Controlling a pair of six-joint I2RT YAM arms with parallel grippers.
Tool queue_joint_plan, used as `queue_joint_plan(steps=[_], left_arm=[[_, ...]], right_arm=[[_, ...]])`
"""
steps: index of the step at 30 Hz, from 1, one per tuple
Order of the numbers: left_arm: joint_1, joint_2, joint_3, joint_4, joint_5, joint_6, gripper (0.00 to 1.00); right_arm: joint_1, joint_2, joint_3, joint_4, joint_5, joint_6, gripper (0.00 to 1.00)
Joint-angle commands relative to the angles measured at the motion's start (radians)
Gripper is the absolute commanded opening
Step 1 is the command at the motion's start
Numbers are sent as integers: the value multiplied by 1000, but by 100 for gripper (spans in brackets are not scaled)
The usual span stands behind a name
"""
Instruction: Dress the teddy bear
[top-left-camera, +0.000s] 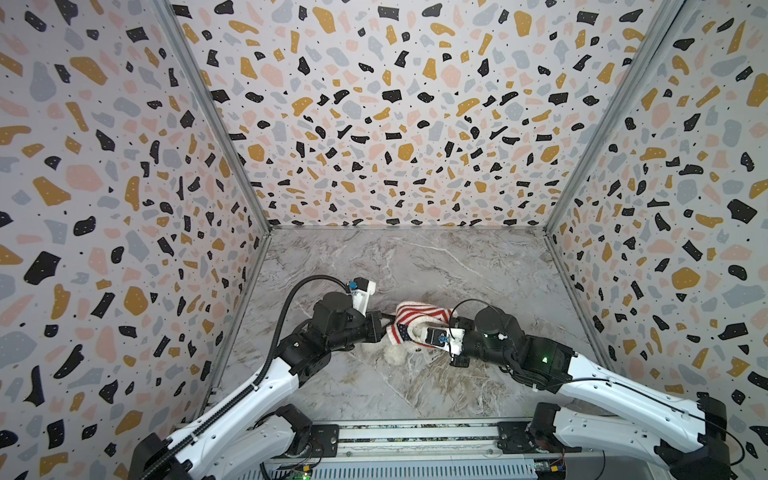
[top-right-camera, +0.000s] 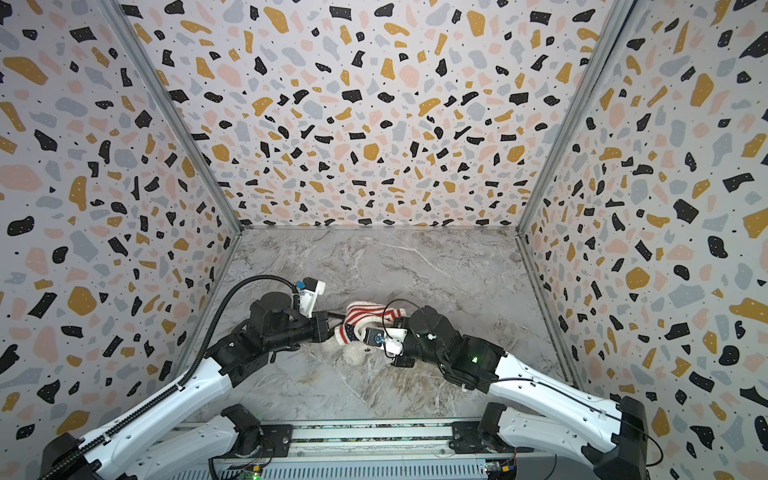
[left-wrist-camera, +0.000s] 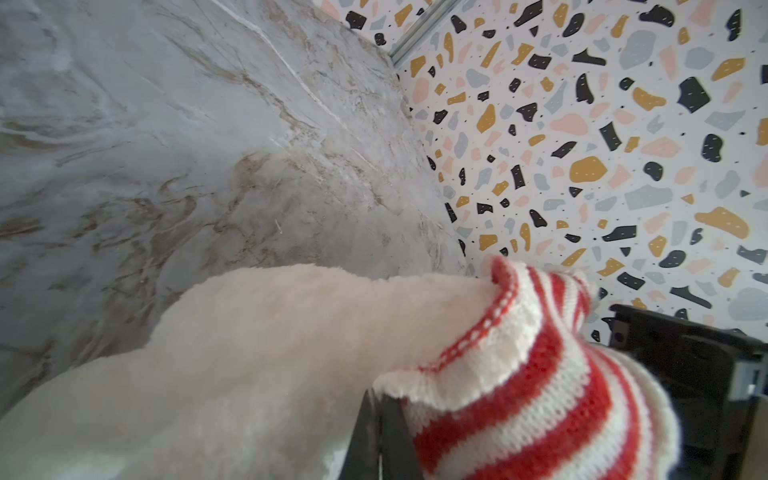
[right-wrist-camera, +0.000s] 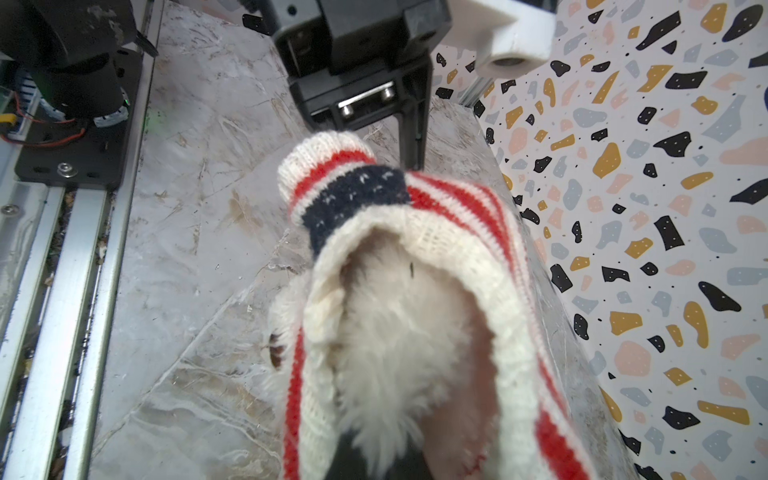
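Between the two hands, a little nearer the front rail than the back wall, the bear (top-left-camera: 392, 354) (top-right-camera: 353, 354) hangs above the marble table (top-left-camera: 415, 266) (top-right-camera: 374, 266). In both top views only a patch of its cream fur shows, on the near side of the sweater (top-left-camera: 415, 316) (top-right-camera: 365, 316). The red-and-white knit covers the rest of it. Which way the bear faces cannot be told from above.

The left hand (top-left-camera: 386, 326) (top-right-camera: 337, 326) comes in from the left and meets the sweater's left end, just beside the bear's fur. Its jaws are closed tight. In the left wrist view the striped hem (left-wrist-camera: 519, 395) drapes over one dark finger (left-wrist-camera: 374, 436), and the bear's body (left-wrist-camera: 270, 353) fills the space right next to that finger, touching the knit.

The right hand (top-left-camera: 448, 319) (top-right-camera: 397, 322) reaches in from the right and is partly hidden under its wrist camera in both top views. Its jaws are also pinched nearly together at the sweater's right end. The right wrist view looks straight into the sweater's open mouth (right-wrist-camera: 457, 216). The bear (right-wrist-camera: 395, 332) sits inside it, and fur and hem crowd the dark fingertips (right-wrist-camera: 353, 455) at the frame's edge. A navy patch with white flecks marks the knit's far side.

The sweater stretches between the two hands, with the bear partly inside it.
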Motion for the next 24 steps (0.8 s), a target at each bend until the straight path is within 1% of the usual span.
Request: queue_joint_plan(steps=[1, 7, 10, 13, 15, 17, 24], left_arm=[[8, -20, 24, 46, 32, -1, 0], [8, -5, 17, -52, -86, 34, 0], [13, -9, -21, -74, -138, 25, 0], [25, -27, -79, -88, -158, 10, 0], [31, -40, -118, -77, -151, -10, 0], [31, -49, -131, -46, -116, -21, 0], [31, -122, -11, -14, 29, 81, 0]], right_arm=[[11, 1, -4, -4, 21, -37, 0], [16, -8, -15, 2, 10, -64, 0], [24, -17, -21, -2, 9, -74, 0], [28, -33, -39, 2, 24, -88, 0], [28, -51, -57, 18, 24, -94, 0], [28, -60, -66, 29, 24, -96, 0], [29, -31, -63, 32, -5, -99, 0]])
